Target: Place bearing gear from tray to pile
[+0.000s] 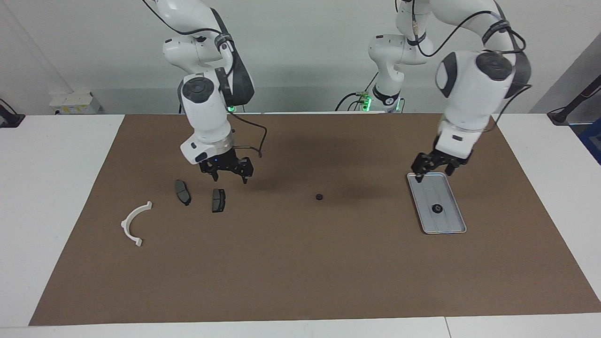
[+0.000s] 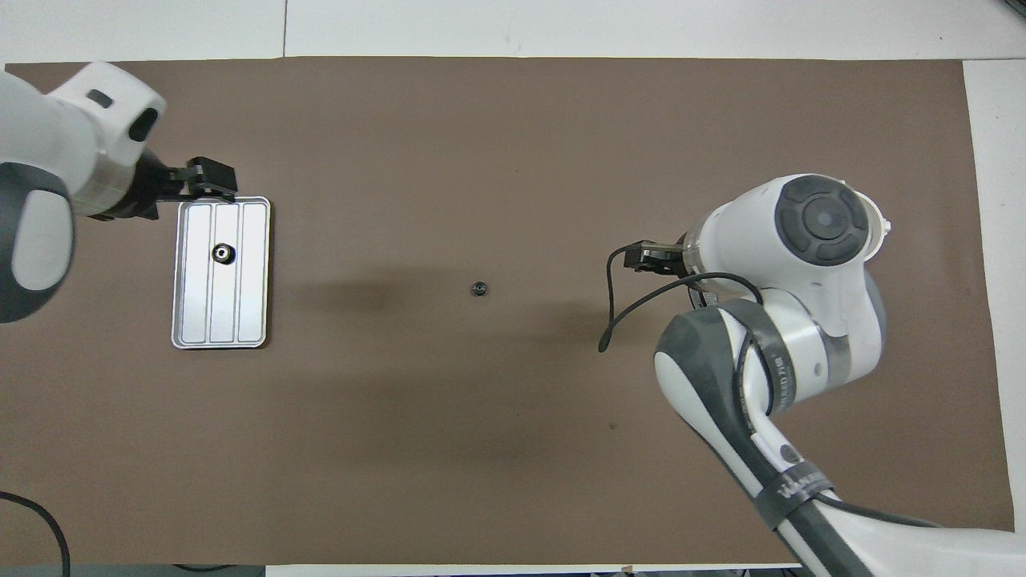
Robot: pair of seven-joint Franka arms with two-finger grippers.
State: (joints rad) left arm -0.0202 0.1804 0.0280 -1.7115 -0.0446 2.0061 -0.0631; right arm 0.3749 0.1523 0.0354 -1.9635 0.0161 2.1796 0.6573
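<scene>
- Silver tray [image 1: 458,224] holds one bearing gear [image 1: 436,209]; another gear [image 1: 319,197] lies on the mat between tray and pile.
- Left tool [image 1: 435,169], spread, hangs over the tray's far rim.
- Right tool [image 1: 229,171], spread and empty, hangs near the brake pads [image 1: 183,192].

Tray [image 1: 446,223] silver metal, ridged floor; bracket [image 1: 134,221] white plastic; mat [image 1: 300,272] matt brown; brake pads [image 1: 218,200] dark grey.

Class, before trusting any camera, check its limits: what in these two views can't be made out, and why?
Overhead view: the brake pads and white bracket are hidden under the right arm.
Overhead view: the left arm is cut off by the picture's edge.
Both views: the loose gear and the second gear, in the tray, are too small to show teeth.
</scene>
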